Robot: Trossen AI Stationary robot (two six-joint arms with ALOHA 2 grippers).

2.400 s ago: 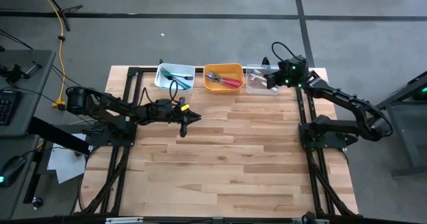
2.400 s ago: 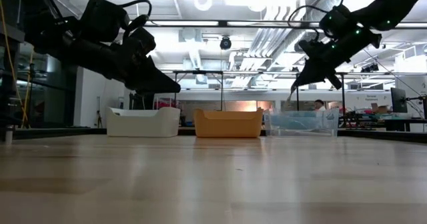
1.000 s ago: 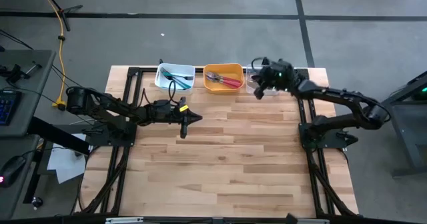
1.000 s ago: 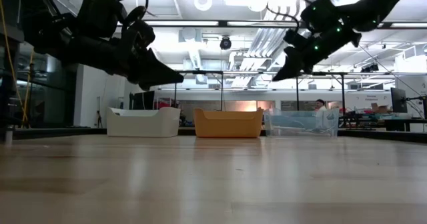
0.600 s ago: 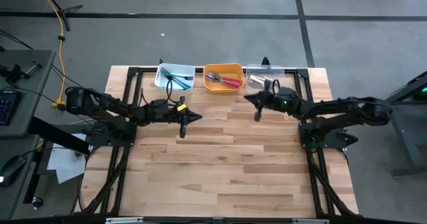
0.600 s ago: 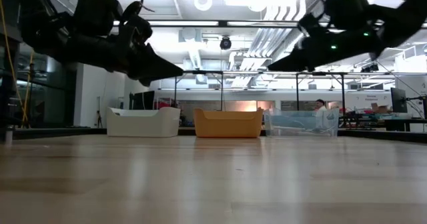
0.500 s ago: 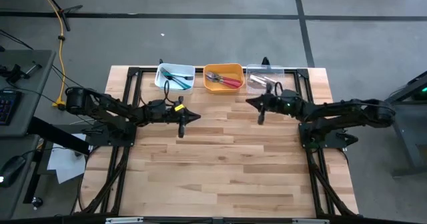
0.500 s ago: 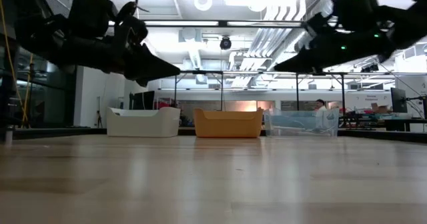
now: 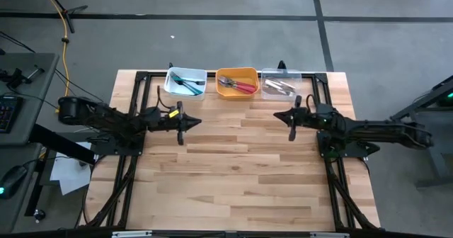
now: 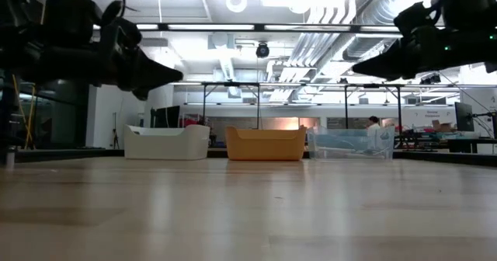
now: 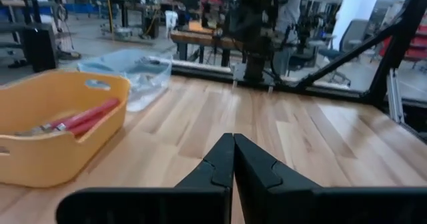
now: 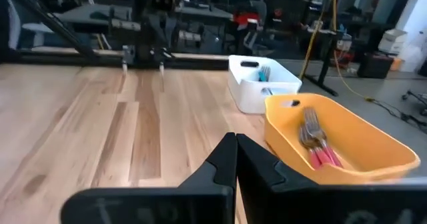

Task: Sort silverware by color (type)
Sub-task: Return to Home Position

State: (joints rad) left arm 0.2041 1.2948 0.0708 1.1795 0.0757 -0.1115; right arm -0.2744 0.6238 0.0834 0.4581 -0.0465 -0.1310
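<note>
Three bins (image 10: 264, 146), two tools (image 9: 194, 122)

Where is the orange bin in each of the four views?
High view: orange bin between white bin and clear bin.
Low view: orange bin central, same neighbours.
Left wrist view: orange bin beside clear bin.
Right wrist view: orange bin beside white bin.
Landmark: red forks inside, hidden in low view.

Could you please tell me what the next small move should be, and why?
Probably draw both arms back to rest: no fork lies on the wooden table, the coloured forks sit in the white plastic bin, orange plastic bin and clear plastic bin, and the left gripper and right gripper are shut, holding nothing.
</note>
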